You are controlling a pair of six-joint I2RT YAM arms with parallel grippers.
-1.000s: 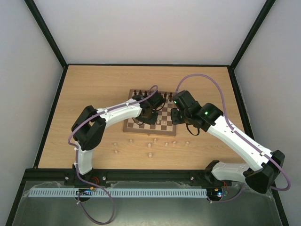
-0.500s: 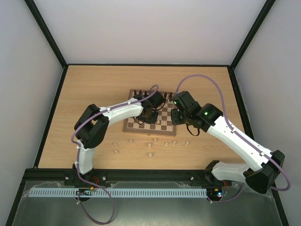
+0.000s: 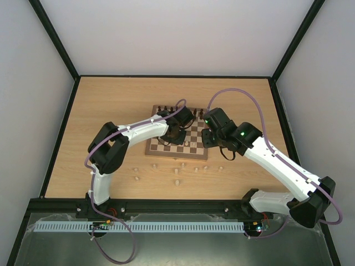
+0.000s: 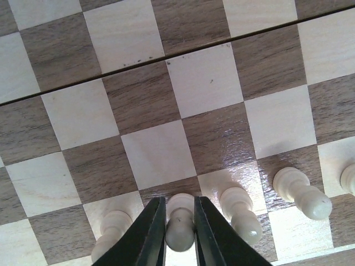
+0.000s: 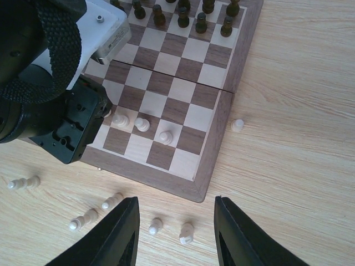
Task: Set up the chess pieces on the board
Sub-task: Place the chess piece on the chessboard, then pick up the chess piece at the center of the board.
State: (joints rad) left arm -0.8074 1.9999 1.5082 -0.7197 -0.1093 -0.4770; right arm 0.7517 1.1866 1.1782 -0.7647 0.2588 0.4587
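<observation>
The board (image 3: 195, 146) lies mid-table. In the left wrist view my left gripper (image 4: 179, 206) is shut on a pale pawn (image 4: 180, 233) whose base rests on a dark square in the board's near rows. More pale pawns stand beside it, one to the left (image 4: 112, 233) and others to the right (image 4: 239, 211) (image 4: 302, 191). My right gripper (image 5: 175, 221) is open and empty, hovering over the table just off the board's near right corner (image 5: 208, 183), above two loose pale pieces (image 5: 187, 233) (image 5: 155, 225). Three pale pawns (image 5: 142, 124) stand on the board there.
Dark pieces (image 3: 177, 109) fill the board's far rows. Several loose pale pieces lie on the table (image 3: 111, 111) in front of the board (image 3: 177, 181) (image 3: 137, 178), and one is right of it (image 5: 237, 125). The left arm's wrist (image 5: 61, 122) covers the board's middle.
The left arm's elbow has shifted slightly right. Both grippers stay almost where they were.
</observation>
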